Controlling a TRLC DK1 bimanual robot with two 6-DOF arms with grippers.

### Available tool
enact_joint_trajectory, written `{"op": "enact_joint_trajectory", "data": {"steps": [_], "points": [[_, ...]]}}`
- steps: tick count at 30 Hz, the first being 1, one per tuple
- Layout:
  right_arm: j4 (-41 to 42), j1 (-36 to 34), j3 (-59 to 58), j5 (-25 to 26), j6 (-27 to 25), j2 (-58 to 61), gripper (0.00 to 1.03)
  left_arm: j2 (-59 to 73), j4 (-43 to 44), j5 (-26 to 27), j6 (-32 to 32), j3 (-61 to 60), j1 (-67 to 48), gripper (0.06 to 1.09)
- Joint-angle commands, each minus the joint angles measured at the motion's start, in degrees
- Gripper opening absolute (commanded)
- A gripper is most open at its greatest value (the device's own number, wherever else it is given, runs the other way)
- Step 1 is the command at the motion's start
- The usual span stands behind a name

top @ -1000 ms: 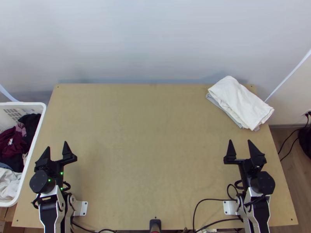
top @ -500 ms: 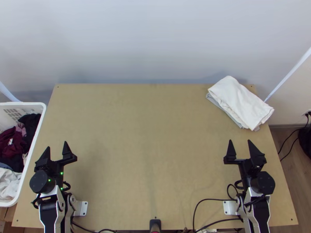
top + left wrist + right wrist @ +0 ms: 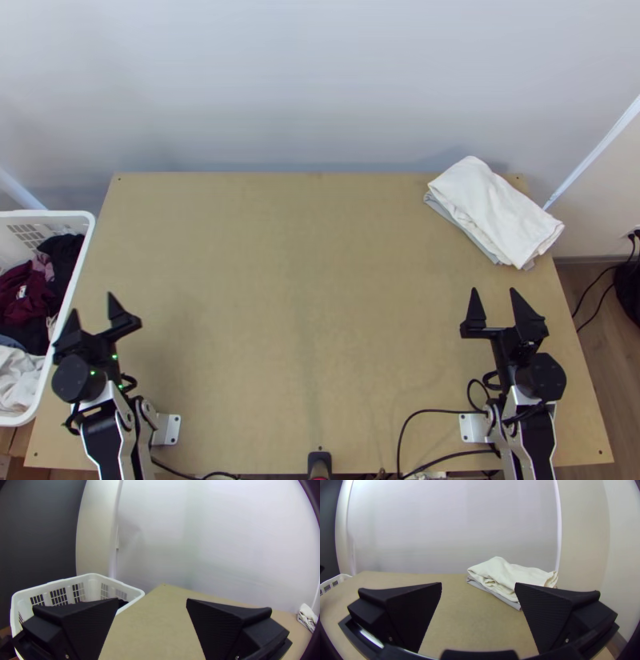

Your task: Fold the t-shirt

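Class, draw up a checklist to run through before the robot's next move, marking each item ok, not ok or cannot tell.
1. Left gripper open, holding nothing: ok.
2. Right gripper open, holding nothing: ok.
3. Garments waiting in the laundry basket: ok.
4. A t-shirt among them: cannot tell.
5. T-shirt spread mid-table for folding: not ok.
6. White folded cloth resting on the grey cloth: ok.
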Motion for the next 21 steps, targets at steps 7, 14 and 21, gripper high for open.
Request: {"op": "enact_joint_trajectory", "data": {"steps": [7,14,21], "points": [[-1.1,0.1,-0.3,0.5,-0.4,-0.2,0.99,22.7,-9.4,-0.2,-3.1,30.8,3.2,1.04],[-1.0,0.1,-0.3,0.5,-0.5,-0.2,0.99,44.4,-25.2,2.3,-6.1,53.6,12.0,1.04],[-1.1,0.1,-0.3,0.5,-0.5,-0.2,0.99,62.7,-29.9,11.9,-3.7,65.1,27.4,1.04]]}}
